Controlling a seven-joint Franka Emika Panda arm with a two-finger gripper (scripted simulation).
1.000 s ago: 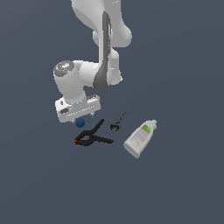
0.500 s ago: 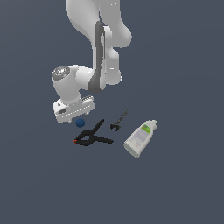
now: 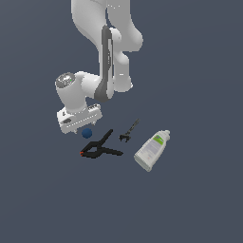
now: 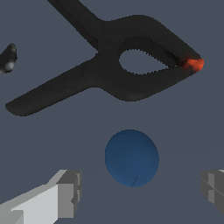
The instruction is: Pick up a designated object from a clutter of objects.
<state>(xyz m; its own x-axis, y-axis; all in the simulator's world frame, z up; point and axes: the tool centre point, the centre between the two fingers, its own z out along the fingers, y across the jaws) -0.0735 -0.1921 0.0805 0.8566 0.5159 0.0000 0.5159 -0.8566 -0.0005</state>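
Note:
The designated object is a small dark-blue ball [image 3: 87, 133] [image 4: 131, 158] lying on the grey floor at the exterior view's left end of the clutter. My gripper [image 4: 140, 189] hangs just above it, open, and the ball shows between the two grey fingertips [image 4: 70, 193] without touching either. In the exterior view the fingertips show just below the white hand [image 3: 79, 117]. A black spring clamp [image 3: 99, 147] [image 4: 113, 65] with an orange tip lies right beside the ball. Past it are a small dark wrench [image 3: 129, 131] [image 4: 8, 57] and a white bottle [image 3: 153, 150] with a greenish label.
The white arm [image 3: 107, 57] rises behind the clutter. Grey floor [image 3: 199, 199] surrounds the objects.
The hand has shifted toward the exterior view's left and sunk lower, closer over the ball. The clutter has not moved.

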